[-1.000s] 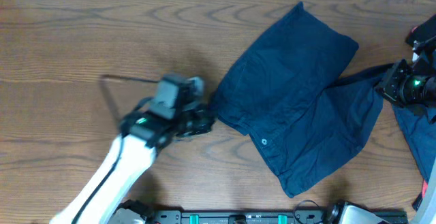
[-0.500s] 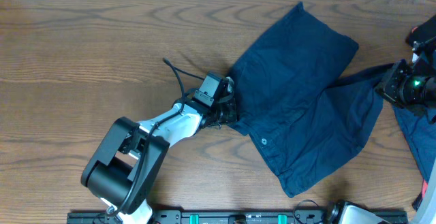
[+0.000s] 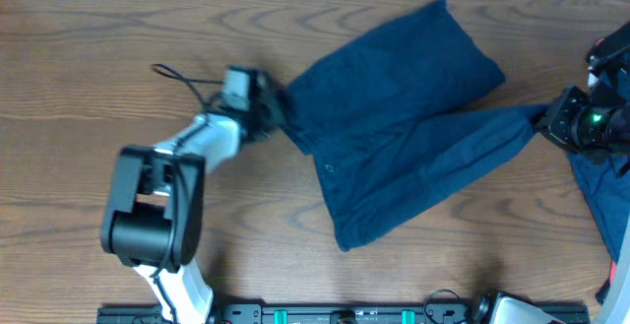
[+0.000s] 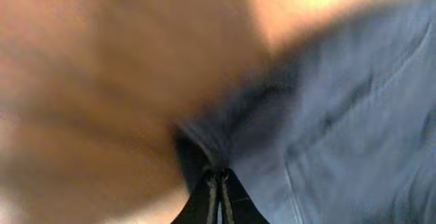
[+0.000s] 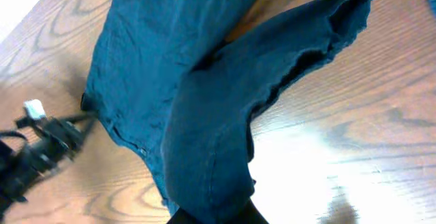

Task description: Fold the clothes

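The dark navy shorts (image 3: 394,132) lie stretched across the wooden table in the overhead view. My left gripper (image 3: 279,110) is shut on the waistband's left corner; the blurred left wrist view shows its fingers (image 4: 219,183) pinched on navy cloth (image 4: 327,115). My right gripper (image 3: 547,119) is shut on the end of one leg at the far right, pulled taut. In the right wrist view the shorts (image 5: 204,101) hang from the fingers (image 5: 214,214) and spread over the table.
More dark blue cloth (image 3: 602,191) lies at the right table edge, below the right arm. The left arm's base and a black rail (image 3: 335,314) sit along the front edge. The wooden table (image 3: 118,29) extends to the left and back.
My left gripper took hold of the waistband corner and pulled it left and toward the back. The shorts shifted left and stretched out between both grippers. The right gripper barely moved.
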